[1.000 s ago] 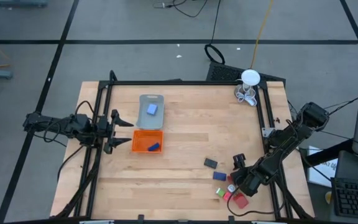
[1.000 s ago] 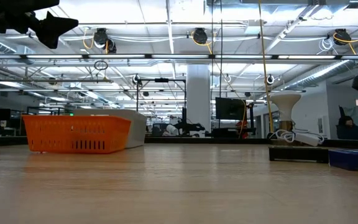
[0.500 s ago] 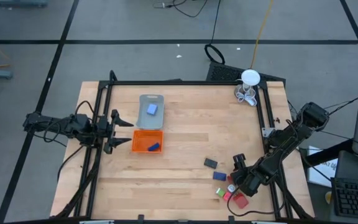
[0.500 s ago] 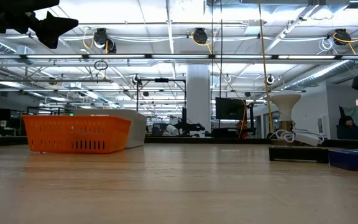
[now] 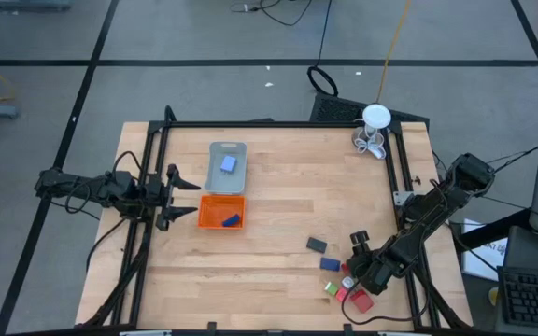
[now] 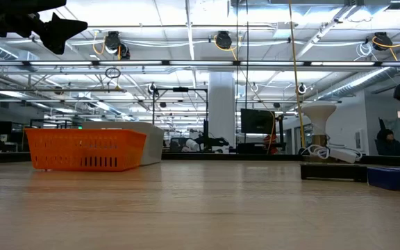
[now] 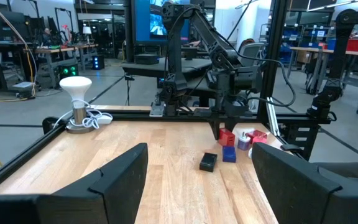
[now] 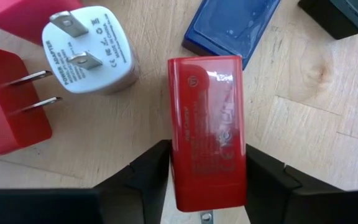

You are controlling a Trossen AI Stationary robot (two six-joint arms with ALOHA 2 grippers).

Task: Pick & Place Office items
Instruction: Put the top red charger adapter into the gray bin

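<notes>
Down at the near right corner, the right gripper (image 8: 207, 180) brackets a red charger (image 8: 208, 127), fingers closing on its flanks; squeeze squarely, then lift straight. Farther left, the left gripper (image 5: 183, 195) waits open beside the orange tray (image 5: 205, 213).

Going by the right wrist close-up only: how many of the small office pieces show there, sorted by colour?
Red: 2, the red block in the middle and the red plug with prongs
Pinkish red: 1, the pinkish piece, only its edge in view
White: 1, the white plug
Blue: 1, the blue piece
Black: 1, the black piece
Total: 6
</notes>
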